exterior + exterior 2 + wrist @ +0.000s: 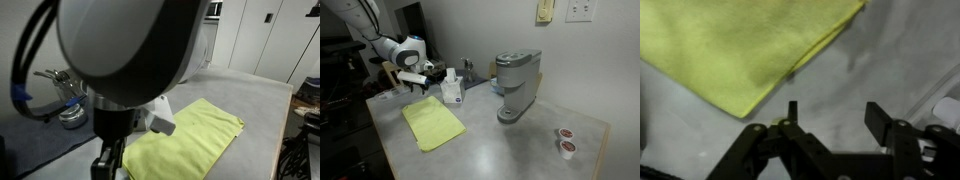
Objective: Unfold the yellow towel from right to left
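Note:
The yellow towel [433, 124] lies flat on the grey table, a lime-yellow folded cloth. It also shows in an exterior view [192, 138] and at the upper left of the wrist view [735, 45]. My gripper [835, 115] is open and empty, hovering above bare table just beside the towel's edge. In an exterior view the gripper [417, 78] hangs above the table behind the towel, near the tissue box. In an exterior view my arm's body blocks much of the scene.
A tissue box [451, 88] stands behind the towel. A grey coffee machine [516, 85] stands mid-table. Two small coffee pods [565, 141] sit near the table's far corner. A metal object [68, 105] sits at the table's edge.

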